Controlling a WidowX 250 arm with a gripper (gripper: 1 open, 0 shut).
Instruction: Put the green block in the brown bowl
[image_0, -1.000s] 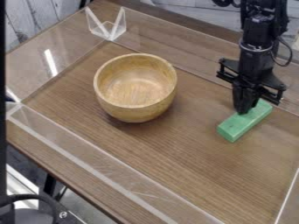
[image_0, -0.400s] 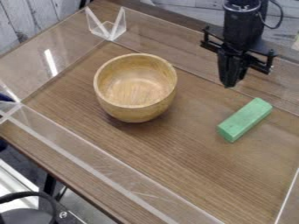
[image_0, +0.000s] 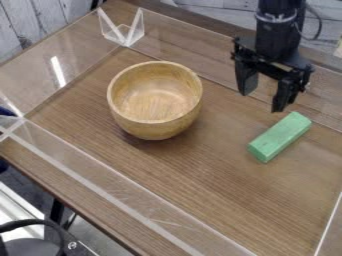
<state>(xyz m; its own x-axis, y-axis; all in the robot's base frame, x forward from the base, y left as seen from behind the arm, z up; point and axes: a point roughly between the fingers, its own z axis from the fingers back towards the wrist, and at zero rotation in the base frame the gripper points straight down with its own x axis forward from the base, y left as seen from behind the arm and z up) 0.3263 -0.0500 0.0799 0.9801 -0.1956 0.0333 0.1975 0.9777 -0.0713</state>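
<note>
You see the arm cut off above; fingers (image_0: 269, 88) spread open, apparently empty, over matte green block (image_0: 279, 136) on desk (image_0: 174, 180).

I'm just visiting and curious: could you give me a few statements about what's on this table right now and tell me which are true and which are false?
1. The green block lies inside the brown bowl. False: it lies on the table, to the right of the bowl.
2. The hand is open and holds nothing. True.
3. The bowl is empty. True.
4. The hand hangs directly over the bowl. False: it hangs to the bowl's right, just beyond the block's far end.
5. The block touches the bowl. False: bare wooden table separates them.
</note>
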